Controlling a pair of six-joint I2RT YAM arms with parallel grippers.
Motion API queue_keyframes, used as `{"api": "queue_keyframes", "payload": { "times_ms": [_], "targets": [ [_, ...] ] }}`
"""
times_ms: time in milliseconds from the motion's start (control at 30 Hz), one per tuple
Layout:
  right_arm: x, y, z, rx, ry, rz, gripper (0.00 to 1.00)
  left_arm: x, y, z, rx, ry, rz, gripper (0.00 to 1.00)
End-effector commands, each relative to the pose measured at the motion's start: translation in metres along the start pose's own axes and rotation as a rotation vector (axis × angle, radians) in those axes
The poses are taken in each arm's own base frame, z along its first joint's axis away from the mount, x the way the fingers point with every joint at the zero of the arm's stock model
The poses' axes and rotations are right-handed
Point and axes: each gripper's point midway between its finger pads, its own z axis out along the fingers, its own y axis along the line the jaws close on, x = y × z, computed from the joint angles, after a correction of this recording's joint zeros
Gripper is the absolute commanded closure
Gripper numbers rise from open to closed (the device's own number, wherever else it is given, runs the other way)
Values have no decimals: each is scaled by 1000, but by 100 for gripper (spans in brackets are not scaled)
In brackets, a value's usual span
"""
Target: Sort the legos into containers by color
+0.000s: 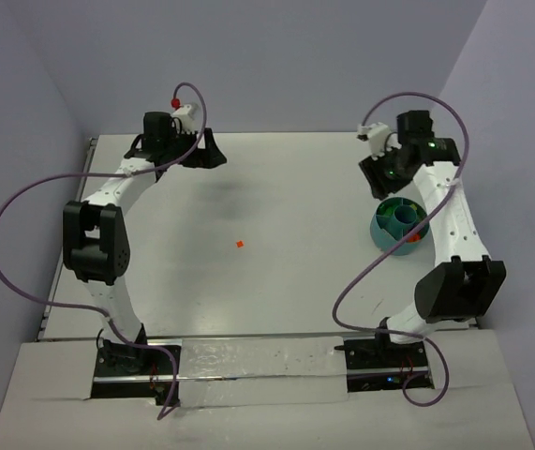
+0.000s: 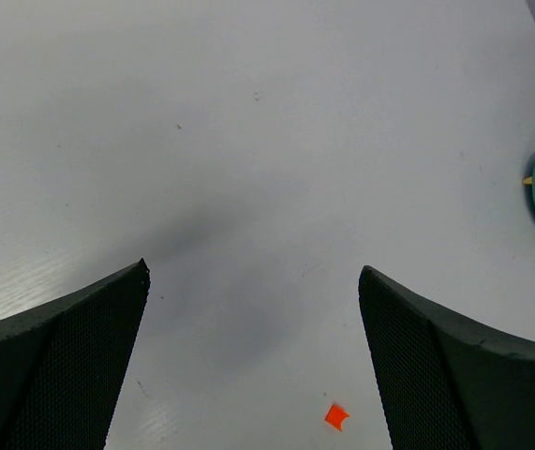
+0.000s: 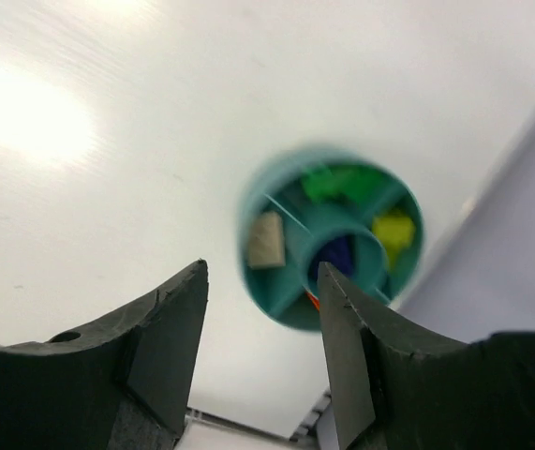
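Note:
A small orange-red lego (image 1: 239, 244) lies alone on the white table; it also shows in the left wrist view (image 2: 336, 417), low between the fingers. The round teal bowl (image 1: 400, 225) stands at the right, partly behind my right arm. In the right wrist view the bowl (image 3: 272, 295) has divided compartments holding a tan bit (image 3: 267, 240), green bricks (image 3: 337, 183), a lime piece (image 3: 393, 230), a dark blue-purple piece (image 3: 334, 253) in its centre cup and a sliver of orange. My left gripper (image 1: 201, 150) is open and empty at the far left. My right gripper (image 1: 379, 173) is open and empty above the bowl's far side.
The table's back edge meets the lavender wall (image 1: 286, 66). The table's right edge runs close beside the bowl. Purple cables loop from both arms.

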Motion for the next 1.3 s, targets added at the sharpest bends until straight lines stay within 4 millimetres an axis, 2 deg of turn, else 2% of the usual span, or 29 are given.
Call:
{"api": "queue_keyframes", "payload": {
  "times_ms": [0,67,133,233,267,300,333,400,433,467,533,667,700,800,933,1100,1267],
  "targets": [
    [-64,83,35,-201,-59,-127,44,-44,-8,-32,59,-123,-4,1],
    [-85,119,60,-293,-56,-179,44,-46,2,-38,34,-126,-16,1],
    [-111,149,74,-349,-81,-255,45,-44,7,-42,20,-125,-25,1],
    [-131,206,112,-436,-78,-390,47,-40,15,-49,-1,-123,-46,1],
    [-141,219,117,-442,-92,-430,48,-37,17,-50,-6,-118,-52,1],
    [-148,223,117,-442,-101,-449,49,-36,20,-53,-15,-117,-57,1],
    [-143,243,131,-473,-56,-477,50,-34,24,-56,-30,-118,-65,1],
    [-152,261,144,-481,-41,-496,53,-34,31,-62,-53,-125,-77,1],
    [-149,272,148,-483,-22,-507,53,-33,35,-66,-67,-128,-87,1],
    [-145,289,150,-489,1,-521,54,-32,43,-72,-92,-134,-101,1],
    [-133,305,156,-495,46,-488,53,-29,50,-78,-112,-133,-115,1],
    [-115,323,161,-492,107,-377,49,-19,56,-81,-129,-109,-132,1],
    [-110,329,163,-482,133,-324,48,-16,66,-85,-147,-104,-144,1],
    [-97,331,174,-415,173,-269,48,-7,74,-86,-158,-83,-158,1],
    [-84,339,175,-370,220,-172,50,3,79,-86,-159,-54,-166,1],
    [-82,337,181,-285,227,-56,48,11,86,-92,-178,-45,-169,1],
    [-87,342,185,-281,232,2,44,18,86,-99,-193,-49,-181,1]
  ]
}}
